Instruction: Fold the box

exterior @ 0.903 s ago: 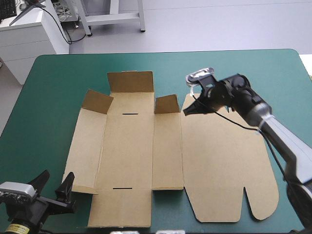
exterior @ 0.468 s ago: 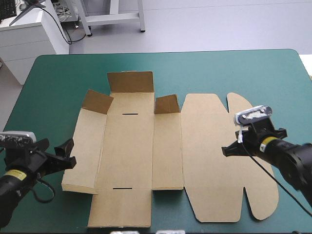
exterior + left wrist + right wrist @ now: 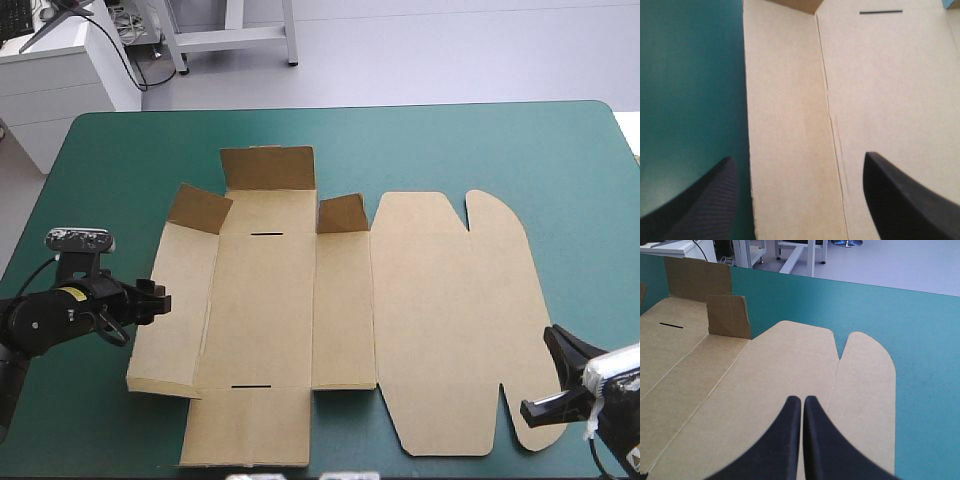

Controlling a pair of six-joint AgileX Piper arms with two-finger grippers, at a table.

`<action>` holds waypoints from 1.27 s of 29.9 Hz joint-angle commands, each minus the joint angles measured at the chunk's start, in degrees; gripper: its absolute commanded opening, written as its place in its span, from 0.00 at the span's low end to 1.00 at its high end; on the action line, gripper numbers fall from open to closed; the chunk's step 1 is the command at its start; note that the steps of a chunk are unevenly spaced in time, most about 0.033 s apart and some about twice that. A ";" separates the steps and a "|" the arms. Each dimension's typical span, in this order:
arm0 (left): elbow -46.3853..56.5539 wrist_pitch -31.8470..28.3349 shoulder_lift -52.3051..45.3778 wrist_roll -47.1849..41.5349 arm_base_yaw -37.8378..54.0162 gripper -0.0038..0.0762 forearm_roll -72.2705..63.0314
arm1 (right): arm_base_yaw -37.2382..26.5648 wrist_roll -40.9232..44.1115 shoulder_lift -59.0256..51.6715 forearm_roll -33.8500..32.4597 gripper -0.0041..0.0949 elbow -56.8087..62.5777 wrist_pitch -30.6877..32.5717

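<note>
Teal-green tabletop [image 3: 500, 150] holds the brown box [image 3: 430, 320], mostly flat in the middle with three far flaps [image 3: 268, 168] up. Left claw [image 3: 798, 156] is wide open at the box's left edge. Right claw [image 3: 802, 399] is closed tight above its near right corner.

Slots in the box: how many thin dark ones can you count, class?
2, both in the box: the far slot just before the tall raised flap, the near slot at the near fold. None looks hidden.
</note>
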 commanded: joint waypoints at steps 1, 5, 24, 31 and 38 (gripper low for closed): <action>-1.93 0.45 1.63 0.03 -0.27 0.67 -0.95 | -0.44 0.14 -1.13 -1.82 0.04 0.25 -1.40; -1.82 2.20 3.52 0.03 -0.27 0.67 -0.84 | -0.44 0.26 -1.13 -1.45 0.04 1.59 -2.07; 3.68 13.04 18.95 18.07 17.97 0.67 -19.93 | -0.33 -0.22 -1.13 -0.13 0.04 2.05 -1.69; 3.68 18.62 23.35 20.48 17.97 0.67 -25.87 | -0.33 -0.22 -1.13 -0.23 0.04 2.05 -1.80; 3.68 22.19 23.35 25.49 17.97 0.66 -33.72 | -0.33 -0.22 -1.13 -0.33 0.04 2.05 -1.91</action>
